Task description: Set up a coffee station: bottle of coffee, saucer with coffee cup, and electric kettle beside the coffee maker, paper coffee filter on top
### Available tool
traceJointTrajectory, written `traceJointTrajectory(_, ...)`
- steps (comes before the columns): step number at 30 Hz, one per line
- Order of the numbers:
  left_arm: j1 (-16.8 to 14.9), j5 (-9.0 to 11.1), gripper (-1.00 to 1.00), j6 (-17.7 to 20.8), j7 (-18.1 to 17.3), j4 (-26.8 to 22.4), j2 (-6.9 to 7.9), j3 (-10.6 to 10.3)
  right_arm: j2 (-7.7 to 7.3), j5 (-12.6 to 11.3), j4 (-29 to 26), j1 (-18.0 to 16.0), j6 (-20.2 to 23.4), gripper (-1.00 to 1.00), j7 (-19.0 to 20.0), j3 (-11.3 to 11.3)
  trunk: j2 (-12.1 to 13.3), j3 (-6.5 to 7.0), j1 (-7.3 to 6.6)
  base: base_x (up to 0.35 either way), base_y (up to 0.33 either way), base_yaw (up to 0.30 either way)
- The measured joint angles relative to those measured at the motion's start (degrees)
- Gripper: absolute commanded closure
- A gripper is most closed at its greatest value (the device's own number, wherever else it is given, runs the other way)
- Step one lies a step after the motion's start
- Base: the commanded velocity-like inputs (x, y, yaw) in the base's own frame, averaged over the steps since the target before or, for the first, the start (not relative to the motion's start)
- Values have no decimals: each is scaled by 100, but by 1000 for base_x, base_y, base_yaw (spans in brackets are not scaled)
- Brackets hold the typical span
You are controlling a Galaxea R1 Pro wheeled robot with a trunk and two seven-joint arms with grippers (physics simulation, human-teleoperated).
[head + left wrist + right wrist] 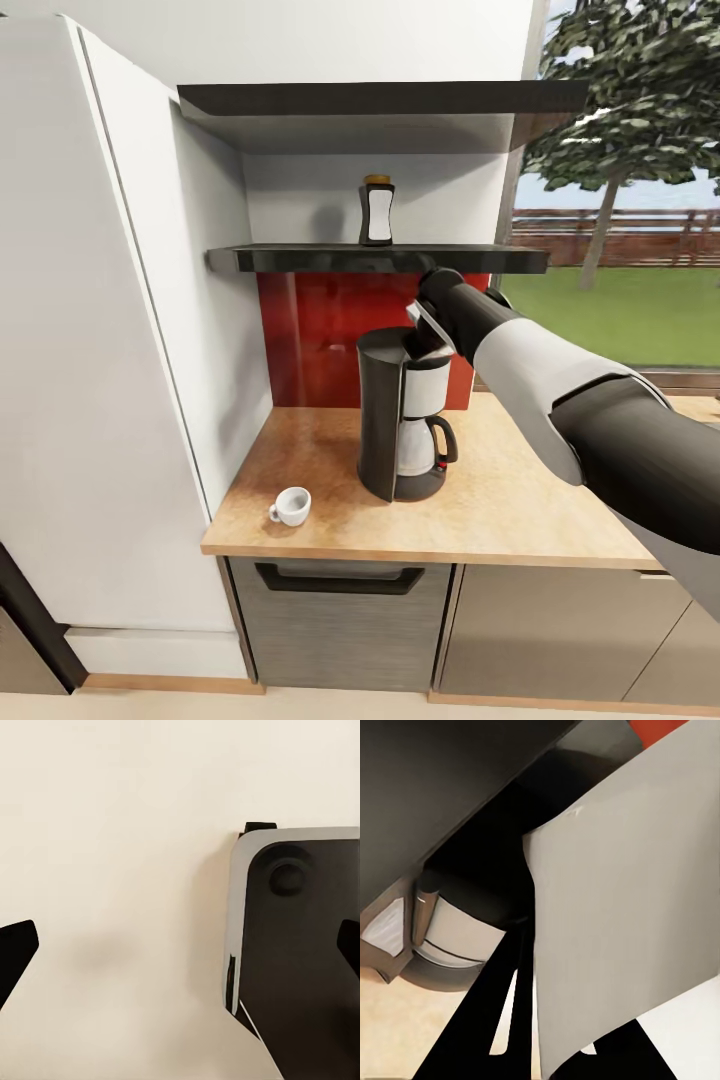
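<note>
The right arm reaches across the tabletop with its hand poised just above the top of the coffee maker, a pale sheet, judged to be the paper filter, pinched between its fingers. In the right wrist view the filter hangs broad and flat from the closed fingers, its free edge toward the machine's dark top; the head view shows just a light sliver of it at the hand.

The coming move turns on one relation: the machine's top lies directly under the hand, toward 6 o'clock in the head view, so a short drop and release should leave the filter there. The coffee maker stands upright, long axis vertical, its carafe and handle facing 3 o'clock.

The bottle stands upright on the shelf at 12 o'clock from the machine, above and behind the hand, cap up, label facing the camera. The right arm is clearly the nearer one for it.

The cup sits upright at the tabletop's front edge, at 8 o'clock from the machine, its handle toward 9 o'clock.

The left hand is spread wide and holds nothing; its wrist view looks down at pale floor and a dark, grey-rimmed part that seems to be the robot's base.
</note>
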Motion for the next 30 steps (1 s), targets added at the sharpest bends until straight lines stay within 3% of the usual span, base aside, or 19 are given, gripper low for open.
traceJointTrajectory(7,0,0,-100,0,1,0,0,0,0,23,123,0,0,100,-1,4,0,0,0,0,0,0)
traceJointTrajectory(16,0,0,-100,0,1,0,0,-7,0,386,213,0,-8,100,-1,-2,0,0,0,0,0,0)
traceJointTrajectory(30,0,0,-100,0,-1,1,0,-4,0,408,91,0,-10,100,1,-19,0,0,0,0,0,0)
